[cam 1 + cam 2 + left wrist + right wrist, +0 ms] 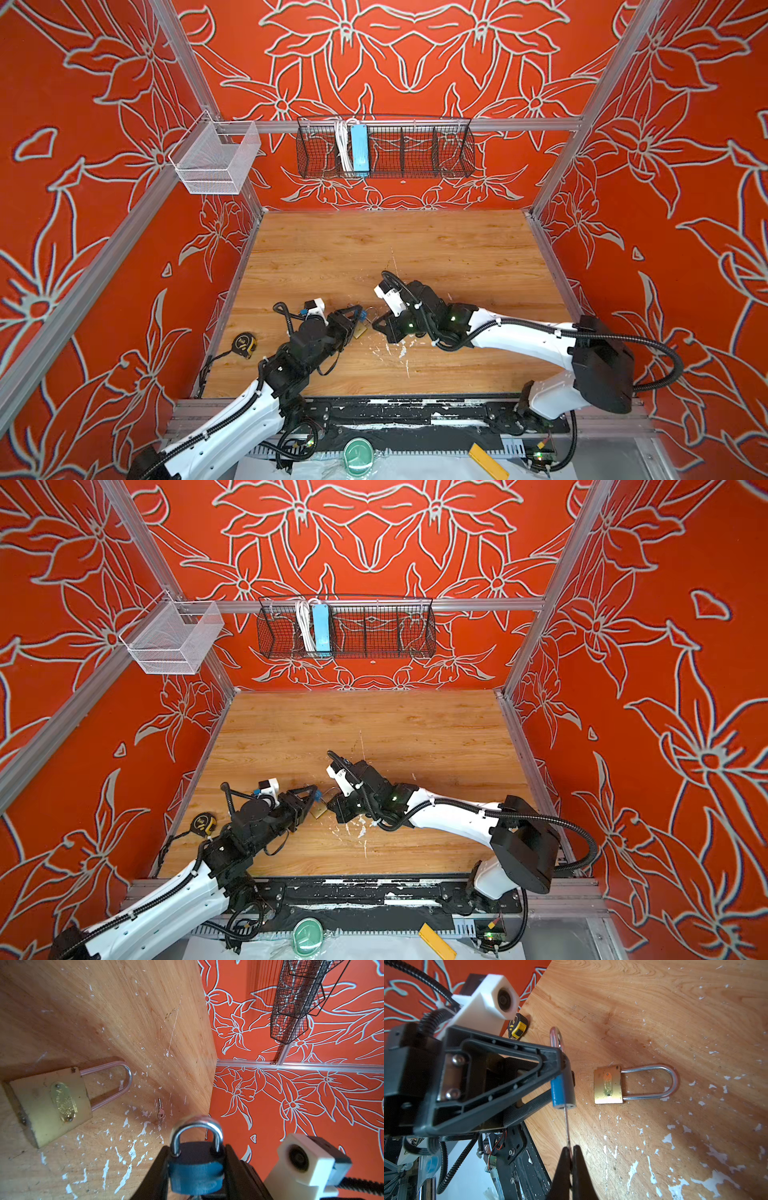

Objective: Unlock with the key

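Nearest, by the left edge of the table, a tape measure lies alone. Just past it the two arms meet over the front-middle of the wood, which is flecked w/ white there. The left gripper is clamped on the sides of the blue padlock, held up off the table w/ its bottom face toward the other arm. The right gripper is pinched tight on the key, whose thin blade runs straight to that bottom face (how deep it sits in the keyhole I can't tell). A brass padlock w/ a long shackle lies flat just beside them, touching neither. On the back wall hangs a black wire basket w/ a blue power strip in it. A white mesh basket hangs at the left corner.
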Robot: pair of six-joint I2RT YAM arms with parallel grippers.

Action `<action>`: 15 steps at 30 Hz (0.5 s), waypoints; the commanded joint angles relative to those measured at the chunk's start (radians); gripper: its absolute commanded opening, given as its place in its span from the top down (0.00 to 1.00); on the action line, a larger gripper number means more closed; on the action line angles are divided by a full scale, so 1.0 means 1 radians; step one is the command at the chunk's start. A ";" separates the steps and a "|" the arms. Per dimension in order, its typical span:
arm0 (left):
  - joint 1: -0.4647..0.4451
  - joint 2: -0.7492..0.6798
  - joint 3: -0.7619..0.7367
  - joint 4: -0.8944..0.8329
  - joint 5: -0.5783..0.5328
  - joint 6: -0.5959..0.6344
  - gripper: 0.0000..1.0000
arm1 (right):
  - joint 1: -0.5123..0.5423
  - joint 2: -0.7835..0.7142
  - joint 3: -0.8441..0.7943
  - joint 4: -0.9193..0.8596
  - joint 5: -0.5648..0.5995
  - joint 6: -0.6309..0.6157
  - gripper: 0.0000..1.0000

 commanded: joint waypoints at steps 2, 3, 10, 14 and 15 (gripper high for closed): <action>-0.006 0.029 0.073 -0.004 0.098 0.071 1.00 | -0.010 -0.019 0.041 0.026 -0.003 -0.019 1.00; -0.006 0.038 0.083 -0.009 0.105 0.075 1.00 | -0.010 -0.021 0.041 0.028 0.000 -0.019 1.00; -0.006 0.093 0.083 0.079 0.133 0.063 1.00 | -0.010 0.006 0.036 0.097 -0.032 0.015 1.00; -0.006 0.087 0.077 0.097 0.128 0.057 1.00 | -0.010 0.029 0.047 0.125 -0.051 0.032 1.00; -0.007 0.082 0.079 0.094 0.126 0.062 1.00 | -0.010 0.033 0.053 0.125 -0.052 0.034 1.00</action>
